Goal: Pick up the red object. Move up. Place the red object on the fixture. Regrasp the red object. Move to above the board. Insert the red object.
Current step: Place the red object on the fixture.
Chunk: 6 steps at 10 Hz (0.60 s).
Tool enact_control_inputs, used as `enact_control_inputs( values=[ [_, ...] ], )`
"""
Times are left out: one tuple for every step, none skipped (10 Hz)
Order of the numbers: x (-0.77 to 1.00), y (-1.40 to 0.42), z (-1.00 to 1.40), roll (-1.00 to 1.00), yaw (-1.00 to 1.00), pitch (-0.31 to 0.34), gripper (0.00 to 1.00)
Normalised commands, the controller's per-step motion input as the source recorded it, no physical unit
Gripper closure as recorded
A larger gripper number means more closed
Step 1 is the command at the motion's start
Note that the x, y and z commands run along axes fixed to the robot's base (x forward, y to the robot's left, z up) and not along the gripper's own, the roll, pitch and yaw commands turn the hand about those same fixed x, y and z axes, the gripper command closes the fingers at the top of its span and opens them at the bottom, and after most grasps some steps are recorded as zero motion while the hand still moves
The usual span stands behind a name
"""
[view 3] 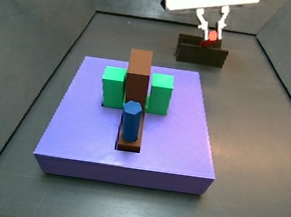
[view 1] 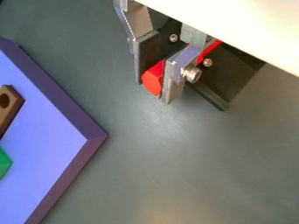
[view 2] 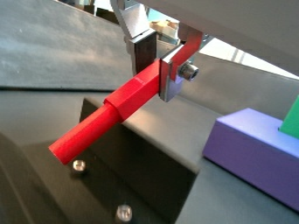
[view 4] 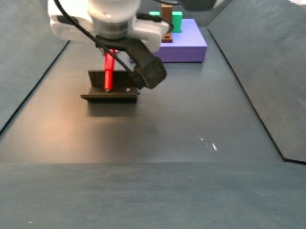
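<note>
Red stands out at the far end of the grey floor: the red object [view 2: 111, 115], a slim peg, is clamped between the silver fingers [view 1: 172, 77] of the pincer [view 1: 156, 68], which are closed on its upper part. In a side view the pincer [view 3: 211, 26] hangs directly over the fixture [view 3: 203, 52], and the peg [view 3: 211, 35] runs down from the fingers towards it. In a side view the peg [view 4: 107, 71] stands nearly upright with its lower end at the fixture [view 4: 111, 94]; whether it touches the bracket cannot be told. In a wrist view the peg's free end lies over the dark fixture [view 2: 128, 175], whose screws show beneath it.

The board [view 3: 135, 129], a lavender slab, lies nearer in the other side view, well apart from the fixture. It carries green blocks [view 3: 113, 86], a brown bar [view 3: 138, 79] running between them from far to near, and a blue peg [view 3: 131, 122] standing upright at the bar's near end. A corner of the board [view 1: 47, 140] also shows in a wrist view.
</note>
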Motion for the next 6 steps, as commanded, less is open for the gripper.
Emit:
enact_control_inputs(
  values=[
    [-0.03,0.00,-0.23,-0.01,0.02,-0.194,1.00],
    [0.00,0.00,-0.16,-0.06,0.03,-0.169,1.00],
    [0.00,0.00,-0.10,-0.11,0.04,-0.129,1.00],
    [0.00,0.00,-0.07,-0.14,0.04,-0.111,1.00],
    [0.00,0.04,0.00,-0.26,0.07,-0.106,1.00],
    [0.00,0.09,0.00,-0.44,0.09,-0.131,1.00]
  ],
)
